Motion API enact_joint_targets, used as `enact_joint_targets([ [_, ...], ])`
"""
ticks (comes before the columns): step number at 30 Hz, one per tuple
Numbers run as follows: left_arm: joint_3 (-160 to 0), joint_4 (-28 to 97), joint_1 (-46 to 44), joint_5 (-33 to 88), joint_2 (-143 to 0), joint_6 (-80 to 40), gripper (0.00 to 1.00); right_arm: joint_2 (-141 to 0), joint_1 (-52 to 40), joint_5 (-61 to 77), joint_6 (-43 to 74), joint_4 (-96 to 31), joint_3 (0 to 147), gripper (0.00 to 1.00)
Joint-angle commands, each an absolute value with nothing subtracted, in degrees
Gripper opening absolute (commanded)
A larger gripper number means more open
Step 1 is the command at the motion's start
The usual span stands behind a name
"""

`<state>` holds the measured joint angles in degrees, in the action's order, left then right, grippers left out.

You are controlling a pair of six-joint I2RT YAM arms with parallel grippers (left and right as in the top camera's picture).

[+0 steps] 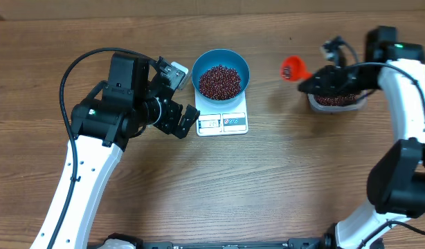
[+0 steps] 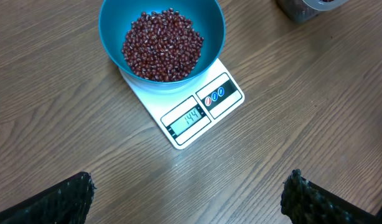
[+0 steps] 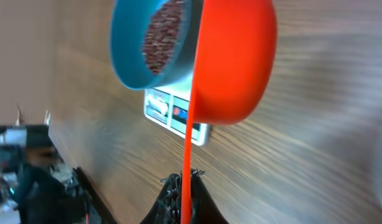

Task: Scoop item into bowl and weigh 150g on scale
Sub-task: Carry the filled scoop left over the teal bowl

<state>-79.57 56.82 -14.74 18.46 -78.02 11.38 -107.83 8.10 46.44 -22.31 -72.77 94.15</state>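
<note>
overhead: we see left hand (image 1: 181,99) wide, empty, scale (image 1: 223,123) just beside it | left wrist: beans (image 2: 163,46) heaped in bowl (image 2: 213,31) ahead, display (image 2: 186,118) near 144 | right wrist: right hand (image 3: 183,190) clamps scoop (image 3: 234,62); we judge topping-up, next needs few more beans

We see a red-orange scoop (image 3: 234,62) sticking out just ahead of the right gripper (image 3: 182,190). A clear tub (image 1: 335,102) sits partly hidden beneath it, on the wooden table (image 1: 268,180).

Red-brown beans (image 2: 163,46) heaped in the blue bowl (image 2: 211,25) — upright on the white scale (image 2: 155,102).
</note>
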Motion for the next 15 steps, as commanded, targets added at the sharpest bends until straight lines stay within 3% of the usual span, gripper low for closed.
enact_joint_targets([
  [1, -80.40, 56.75, -14.66, 18.87, -78.37, 12.23, 1.00, -107.24, 2.92, 48.07, -18.57, -69.60, 95.77, 0.04],
  [9, -80.40, 56.75, -14.66, 18.87, -78.37, 12.23, 1.00, -107.24, -8.95, 38.26, -8.10, -57.65, 95.77, 0.04],
  [15, -80.40, 56.75, -14.66, 18.87, -78.37, 12.23, 1.00, -107.24, -16.32, 27.70, -6.81, -52.99, 95.77, 0.04],
])
